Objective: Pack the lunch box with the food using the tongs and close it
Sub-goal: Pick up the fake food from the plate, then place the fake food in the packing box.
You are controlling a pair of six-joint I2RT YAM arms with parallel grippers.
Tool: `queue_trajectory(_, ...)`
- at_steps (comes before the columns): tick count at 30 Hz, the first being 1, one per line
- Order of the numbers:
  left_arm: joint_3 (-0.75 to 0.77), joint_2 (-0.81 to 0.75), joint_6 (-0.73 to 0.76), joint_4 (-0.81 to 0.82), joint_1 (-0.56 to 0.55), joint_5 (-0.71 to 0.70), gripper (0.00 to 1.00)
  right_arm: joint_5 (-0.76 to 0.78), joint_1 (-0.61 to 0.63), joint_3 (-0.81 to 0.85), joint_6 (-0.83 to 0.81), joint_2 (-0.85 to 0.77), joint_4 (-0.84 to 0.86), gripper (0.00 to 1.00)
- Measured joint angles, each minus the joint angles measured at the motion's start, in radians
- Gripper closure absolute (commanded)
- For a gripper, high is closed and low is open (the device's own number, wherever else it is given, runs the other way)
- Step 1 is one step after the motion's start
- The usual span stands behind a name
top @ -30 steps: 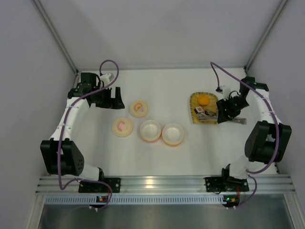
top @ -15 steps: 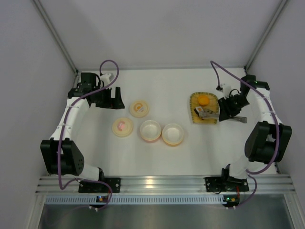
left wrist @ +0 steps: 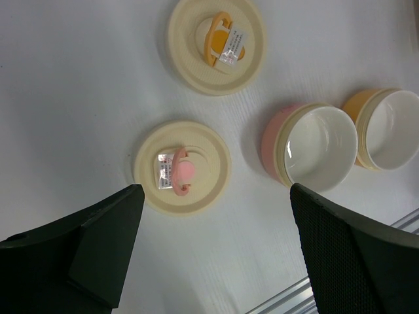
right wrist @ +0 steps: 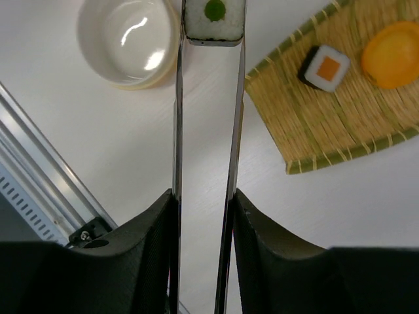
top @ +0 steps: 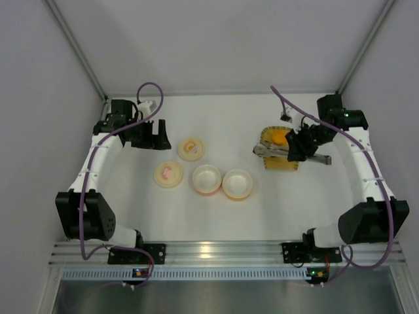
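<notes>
My right gripper (right wrist: 204, 196) is shut on the silver tongs (right wrist: 177, 118). The tong tips pinch a sushi roll with a green centre (right wrist: 213, 19), held in the air left of the yellow tray (right wrist: 314, 124). On that tray lie a second sushi roll with an orange centre (right wrist: 324, 67) and the orange ball (right wrist: 393, 44). From above, the tongs (top: 272, 151) reach left from the right gripper (top: 298, 145) past the tray's edge (top: 280, 162). The lunch box stands as a pink bowl (top: 206, 178) and an orange bowl (top: 237, 184). My left gripper (left wrist: 216, 261) hangs open and empty at the far left (top: 157, 134).
Two cream lids lie left of the bowls, one with a pink handle (top: 169, 174), one with an orange handle (top: 191, 149). An empty white-lined bowl (right wrist: 127, 39) shows just left of the tong tips. The aluminium rail (top: 222, 252) runs along the near edge.
The right gripper squeezed the tongs onto a sushi roll, and the arm lifted and swung them left off the tray. The left arm has not moved.
</notes>
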Motion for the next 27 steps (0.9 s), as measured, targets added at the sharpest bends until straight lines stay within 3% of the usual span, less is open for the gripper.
queue_trajectory(6,0.012,0.0,0.0,-0.011,0.0,-0.001,0.02,0.016,0.239,-0.049,0.034,-0.106,0.016,0.73)
queue_trajectory(12,0.013,0.0,0.0,-0.013,0.0,-0.003,0.02,0.089,0.379,-0.136,0.055,-0.133,0.039,0.74)
queue_trajectory(27,0.013,0.0,0.0,-0.013,0.0,-0.004,0.02,0.186,0.483,-0.231,0.088,-0.093,0.158,0.74)
